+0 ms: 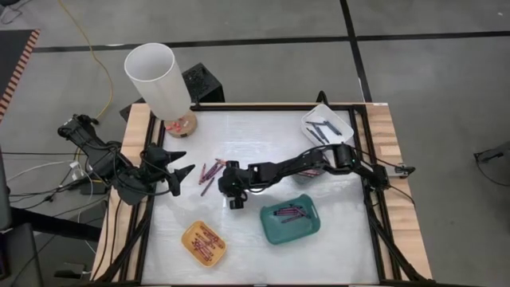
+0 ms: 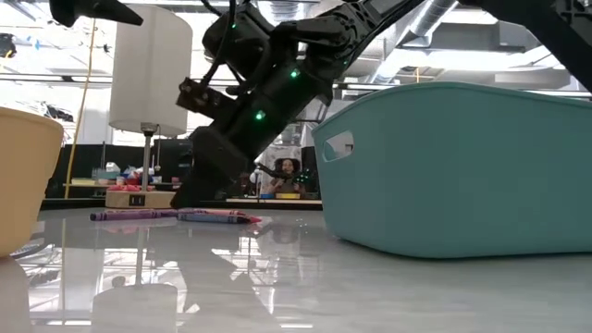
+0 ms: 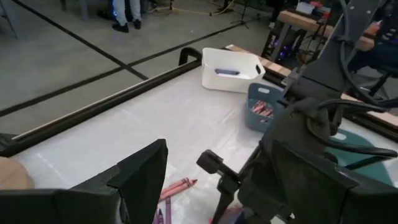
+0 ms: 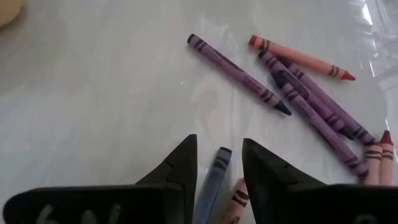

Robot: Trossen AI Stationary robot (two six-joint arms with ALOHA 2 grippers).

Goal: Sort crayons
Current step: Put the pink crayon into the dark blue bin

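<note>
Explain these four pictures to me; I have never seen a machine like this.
Two dark robot arms work at a white table, sorting crayons. One picture looks straight down, one sits level with the tabletop, and two come from cameras on the arms' wrists. Loose crayons lie mid-table; sorted ones fill a yellow tray, a teal tray and a white tray. The right gripper has a blue-grey crayon below its part-open, empty fingers, low over the loose ones. The left gripper waits open at the table's left.

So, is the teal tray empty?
No, in the high view the teal tray holds several crayons.
</note>
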